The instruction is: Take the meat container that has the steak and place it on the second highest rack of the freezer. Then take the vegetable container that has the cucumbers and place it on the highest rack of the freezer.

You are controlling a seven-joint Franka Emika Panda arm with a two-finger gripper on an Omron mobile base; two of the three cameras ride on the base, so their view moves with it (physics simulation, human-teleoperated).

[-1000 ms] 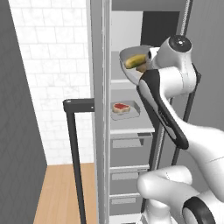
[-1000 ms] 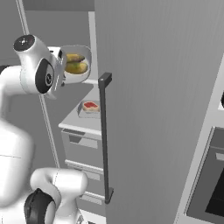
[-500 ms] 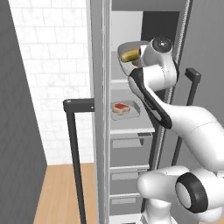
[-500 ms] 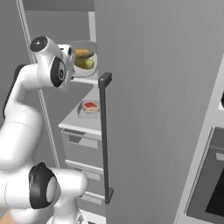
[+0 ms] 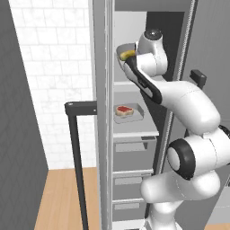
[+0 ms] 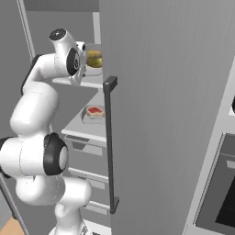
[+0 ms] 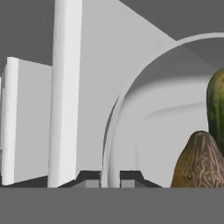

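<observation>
Your fingers (image 7: 110, 178) were pinched together on the thin pale rim of the vegetable container (image 7: 166, 127), one dark tip on each side of it at the bottom centre of the hand view. That rim curved up and away to the upper right of that frame, and inside the bowl a green cucumber (image 7: 215, 109) stood at the right edge with a brownish, wrinkled vegetable (image 7: 197, 162) just below it at the lower right.

From the left base view, you had the container (image 5: 126, 55) held high in the upper middle of the frame, level with the top rack (image 5: 130, 83) of the open freezer and just left of the wrist; whether it touched the rack, you could not tell. From the right base view, the same container (image 6: 94, 60) sat at upper centre-left, partly hidden behind the edge of the freezer door (image 6: 165, 110), with the hand just to its left.

Lower down, the meat container (image 5: 129, 112) with its red steak (image 5: 124, 109) rested on the second rack near the middle of the left base view, well apart from your hand. It showed in the right base view too (image 6: 93, 113), left of the dark door handle (image 6: 109, 142).
</observation>
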